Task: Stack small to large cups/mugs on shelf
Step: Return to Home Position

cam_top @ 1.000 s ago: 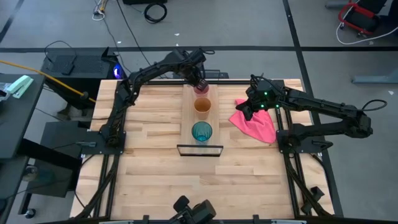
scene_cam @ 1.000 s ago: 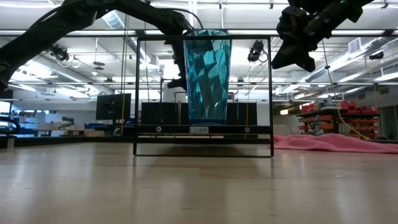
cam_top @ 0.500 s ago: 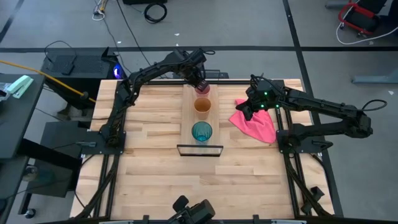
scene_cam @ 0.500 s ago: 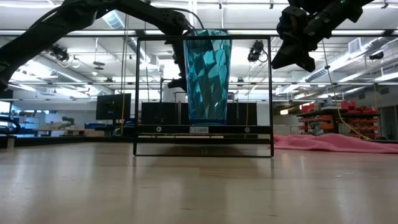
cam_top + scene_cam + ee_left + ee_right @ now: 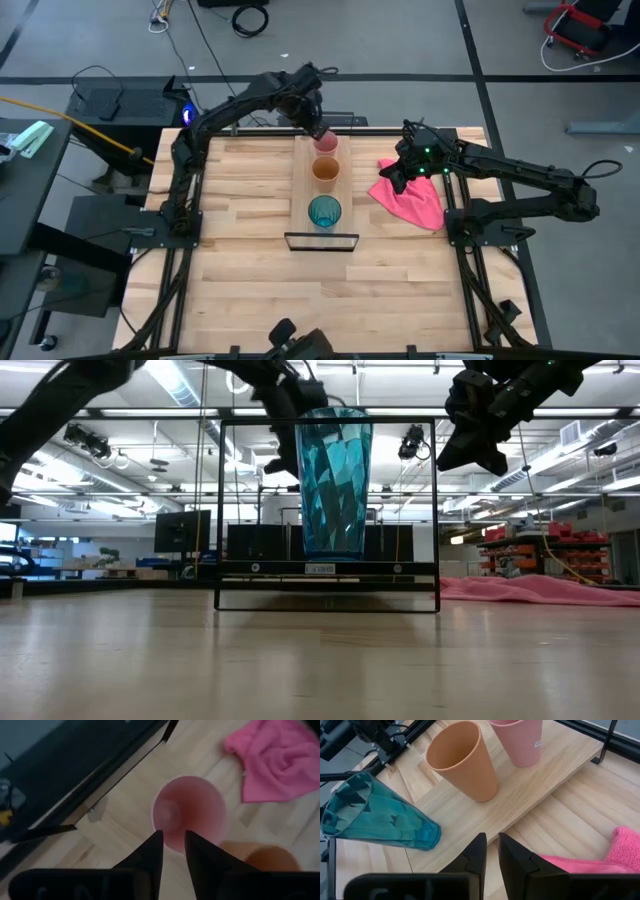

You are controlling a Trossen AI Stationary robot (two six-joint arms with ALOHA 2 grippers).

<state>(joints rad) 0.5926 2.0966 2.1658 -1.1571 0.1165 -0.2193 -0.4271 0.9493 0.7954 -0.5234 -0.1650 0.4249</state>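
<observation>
Pink cup: the pink cup (image 5: pixel 192 812) stood upright and mouth-up at the far end of the shelf (image 5: pixel 300 190), smallest in a row of three.
Row: the orange cup (image 5: pixel 325 171) stood at the shelf's middle and the teal cup (image 5: pixel 324 211) by the black frame (image 5: pixel 321 241) at the near end, none nested or touching.
Left jaws: the left gripper (image 5: pixel 173 834) hung above the cup's near rim, its fingers slightly spread and empty; the cup lay just beyond the tips, not between them.
Right jaws: the right gripper (image 5: pixel 492 840) waited over the pink cloth (image 5: pixel 418 203) near the table's (image 5: pixel 240 250) right edge, fingers drawn close, holding nothing.
Handling: the cup looked light, thin-walled and smooth, so probably easy to tip or squeeze out of true.
Hold: the rim, one finger inside and one outside, seemed the safest grip.
Progress: placement looked finished.
</observation>
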